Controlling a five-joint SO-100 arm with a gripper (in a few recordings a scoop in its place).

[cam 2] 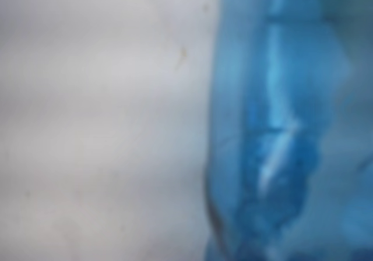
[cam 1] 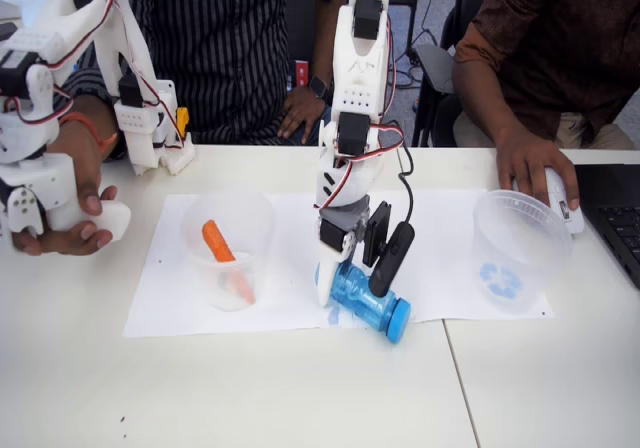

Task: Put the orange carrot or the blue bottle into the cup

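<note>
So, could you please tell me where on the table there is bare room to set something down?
The front strip of the table, below the white paper, is bare. Paper also lies free between the blue bottle and the cup. It is crowded around the claw at the bottle and beside the smaller cup holding the orange carrot.

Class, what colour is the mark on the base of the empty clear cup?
Blue: the cup has a blue recycling-type mark on its base, clearest in the fixed view.

The one sign to be read is a blue recycling-type mark on the base of the clear cup, right of the blue bottle. No words or numbers are legible.
</note>
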